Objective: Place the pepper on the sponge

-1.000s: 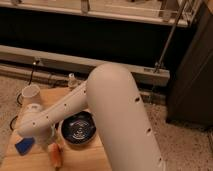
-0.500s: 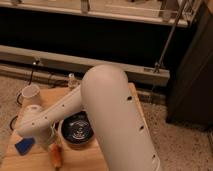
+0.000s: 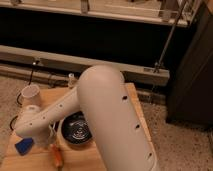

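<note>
Camera view:
- The black bowl (image 3: 77, 131) sits on a wooden table (image 3: 135, 107) and serves as the landmark for everything below.
- The white arm (image 3: 110, 115) fills the middle of the view. Its thick upper part covers the right side of the bowl, and from there it narrows down and to the left.
- The gripper (image 3: 49, 139) is at the low end of the arm, just left of the bowl and close above the table top.
- Whether the claw is spread, pressed together or pinching something cannot be told, because the wrist hides most of it.
- The pepper (image 3: 58, 158) is a slender orange piece left of the bowl and a little nearer the camera, close to the table's front edge.
- The pepper's upper end reaches up to the claw and the rest runs down away from it. Whether the two touch cannot be made out.
- The sponge (image 3: 23, 146) is a bright blue block on the table farther left of the bowl, beyond the claw, partly tucked under the wrist.
- The pepper and the sponge lie apart, with the claw between them.
- A white cup (image 3: 31, 94) stands upright on the table behind and left of the bowl.
</note>
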### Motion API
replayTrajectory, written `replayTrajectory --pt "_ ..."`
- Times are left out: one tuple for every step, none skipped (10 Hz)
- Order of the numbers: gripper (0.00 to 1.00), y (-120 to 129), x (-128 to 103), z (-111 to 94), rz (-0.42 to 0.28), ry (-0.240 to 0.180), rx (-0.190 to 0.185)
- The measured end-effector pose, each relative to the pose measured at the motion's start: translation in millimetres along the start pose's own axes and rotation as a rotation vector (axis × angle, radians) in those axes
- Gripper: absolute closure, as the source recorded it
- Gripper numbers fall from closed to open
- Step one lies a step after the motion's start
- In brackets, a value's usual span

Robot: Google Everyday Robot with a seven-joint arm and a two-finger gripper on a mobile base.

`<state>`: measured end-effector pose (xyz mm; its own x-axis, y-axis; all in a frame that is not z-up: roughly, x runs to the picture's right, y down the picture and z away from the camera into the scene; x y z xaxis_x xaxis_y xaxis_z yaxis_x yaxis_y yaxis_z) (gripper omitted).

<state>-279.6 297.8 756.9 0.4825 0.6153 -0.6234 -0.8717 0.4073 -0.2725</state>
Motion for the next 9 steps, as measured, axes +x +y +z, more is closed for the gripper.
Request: replayTrajectory --pt "0.69 0.3 0.3 0.6 -0.006 0.005 0.007" --pt "0.69 1.0 0.2 0.6 -0.011 0.007 0.011" --pt "0.69 1.6 0.1 0.5 -0.014 0.008 0.014" --pt "0.69 1.9 -0.4 0.2 -0.018 0.009 0.018" --pt "0.69 2.8 -1.1 -0.1 -0.020 0.009 0.018" --pt "0.69 3.5 -1.6 0.0 -0.021 0.009 0.018" --pt "0.69 4.9 -2.3 -0.3 -0.024 0.008 0.016" --pt "0.69 5.6 -3.7 -1.9 -0.024 0.004 0.011" --pt "0.69 8.0 -6.6 -6.3 -0.025 -0.007 0.001"
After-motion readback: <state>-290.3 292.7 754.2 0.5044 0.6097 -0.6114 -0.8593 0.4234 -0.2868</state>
